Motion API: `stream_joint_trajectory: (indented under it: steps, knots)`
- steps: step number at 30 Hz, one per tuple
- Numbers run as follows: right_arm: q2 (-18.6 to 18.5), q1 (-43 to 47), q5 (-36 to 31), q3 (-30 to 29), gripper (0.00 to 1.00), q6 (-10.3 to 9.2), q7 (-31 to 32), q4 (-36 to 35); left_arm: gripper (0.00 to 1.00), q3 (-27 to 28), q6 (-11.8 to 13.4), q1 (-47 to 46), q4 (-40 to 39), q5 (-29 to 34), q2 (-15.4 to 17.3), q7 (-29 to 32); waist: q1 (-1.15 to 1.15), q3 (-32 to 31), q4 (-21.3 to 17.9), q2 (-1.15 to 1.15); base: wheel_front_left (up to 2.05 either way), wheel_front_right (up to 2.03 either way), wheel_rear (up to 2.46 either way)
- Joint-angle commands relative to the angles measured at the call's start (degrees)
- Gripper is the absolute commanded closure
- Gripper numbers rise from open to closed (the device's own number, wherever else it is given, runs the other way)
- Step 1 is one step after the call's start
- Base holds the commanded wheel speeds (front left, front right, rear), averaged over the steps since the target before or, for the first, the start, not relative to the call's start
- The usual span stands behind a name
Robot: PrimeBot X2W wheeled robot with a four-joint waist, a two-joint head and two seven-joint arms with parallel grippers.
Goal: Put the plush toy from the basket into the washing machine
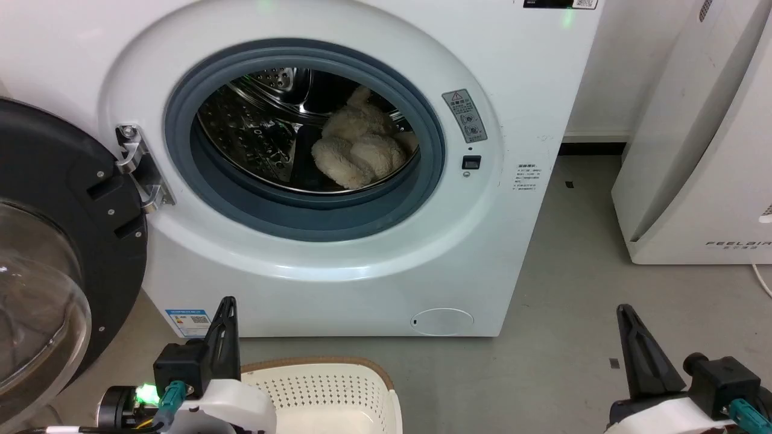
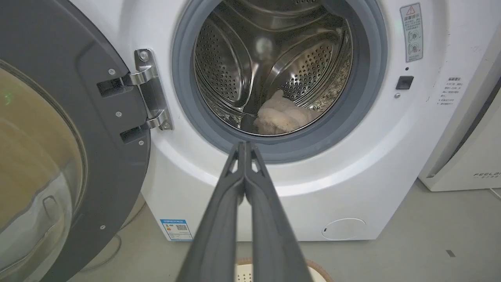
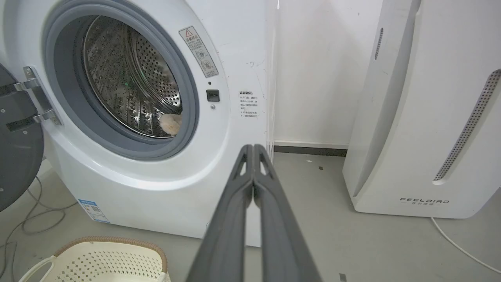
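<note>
On my left gripper (image 2: pixel 244 156) the jaws are pressed together with nothing between them. Their tips aim at the lower lip of the grey gasket (image 2: pixel 313 148) from outside the washing machine (image 1: pixel 531 90). My right gripper (image 3: pixel 253 156) is the same, clenched on nothing and pointing toward the floor gap between the washer and the white FEELAIR appliance (image 1: pixel 693 181).

Both hang low and well back from the opening, on either side of the basket (image 1: pixel 319 365), which sits on the floor just in front of the washer. The part of it I can see is bare perforated plastic.

The plush toy (image 1: pixel 359 150) lies inside the steel drum (image 1: pixel 253 132), slumped at its bottom toward the right, well past the gasket. I judge the transfer done, with the toy in and the arms clear.

The black-framed glass door (image 1: pixel 60 199) stands swung wide at the left. The task doesn't ask me to shut it, so I reckon nothing is left.
</note>
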Motion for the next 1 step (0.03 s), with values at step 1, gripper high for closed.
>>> stream_joint_trajectory:
  steps: [1]
  knots:
    - [0.0,-1.3,-0.7,0.1,1.00,-0.02,0.3,0.2,1.00,0.2,-0.4,0.7,-0.5,0.5,-0.1,0.5,0.00,0.0,0.0,0.00,0.00,0.00,0.00]
